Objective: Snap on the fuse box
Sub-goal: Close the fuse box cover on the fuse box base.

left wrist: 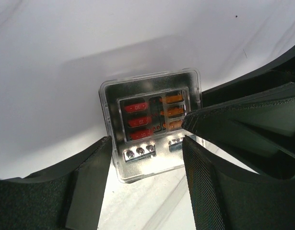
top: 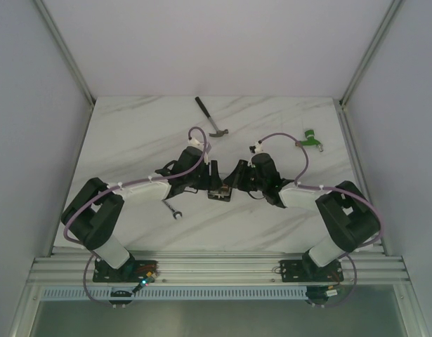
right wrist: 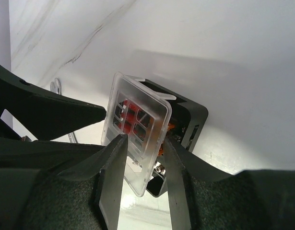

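Observation:
The fuse box [top: 219,192] sits mid-table between both grippers. Its base [right wrist: 193,115] is black, with red and orange fuses [left wrist: 137,120] in rows under a clear cover [right wrist: 137,115]. In the right wrist view the cover is tilted, its near edge lifted off the base. My right gripper [right wrist: 145,139] is shut on that cover, one fingertip on its outer face and the other at its underside. My left gripper [left wrist: 146,141] stands open, fingers either side of the box's near end. Its left finger [left wrist: 89,182] shows a thin gap to the box. Its right finger [left wrist: 209,191] hides that edge.
A hammer [top: 211,116] lies at the back of the marble table [top: 131,140]. A small wrench [top: 172,210] lies just left of the box, near the left arm. A green connector piece [top: 312,138] sits at the back right. White walls close in the sides.

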### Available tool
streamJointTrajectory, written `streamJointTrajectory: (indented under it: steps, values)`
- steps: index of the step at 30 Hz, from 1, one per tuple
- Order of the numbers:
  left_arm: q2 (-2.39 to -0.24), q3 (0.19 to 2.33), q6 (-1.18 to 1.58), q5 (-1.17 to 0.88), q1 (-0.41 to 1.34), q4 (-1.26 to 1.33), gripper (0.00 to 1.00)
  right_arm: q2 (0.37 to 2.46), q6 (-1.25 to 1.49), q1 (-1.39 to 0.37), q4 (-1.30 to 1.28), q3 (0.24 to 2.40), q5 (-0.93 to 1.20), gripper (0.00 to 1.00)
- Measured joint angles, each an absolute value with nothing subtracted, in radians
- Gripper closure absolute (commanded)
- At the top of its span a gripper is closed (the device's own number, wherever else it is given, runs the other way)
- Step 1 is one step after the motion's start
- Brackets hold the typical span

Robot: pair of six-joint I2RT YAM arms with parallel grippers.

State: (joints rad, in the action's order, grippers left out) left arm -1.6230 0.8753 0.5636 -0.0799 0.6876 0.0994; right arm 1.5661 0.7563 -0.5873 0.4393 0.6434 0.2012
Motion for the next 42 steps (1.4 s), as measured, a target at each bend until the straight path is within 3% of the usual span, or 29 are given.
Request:
streamJointTrajectory:
  steps: [16, 20, 35, 42]
  values:
    - [-1.623, 0.878, 0.559, -0.082, 0.698, 0.100, 0.31, 1.504, 0.765, -0.606, 0.424, 0.620, 0.174, 0.58]
    - [-1.623, 0.878, 0.552, -0.082, 0.702, 0.100, 0.31, 1.500, 0.767, -0.612, 0.408, 0.600, 0.146, 0.50]
    - [-1.622, 0.878, 0.552, -0.058, 0.704, 0.096, 0.26, 1.433, 0.724, -0.617, 0.282, 0.592, 0.028, 0.37]
    - [-1.622, 0.878, 0.572, -0.068, 0.704, 0.081, 0.27, 1.460, 0.725, -0.621, 0.315, 0.593, 0.073, 0.43]
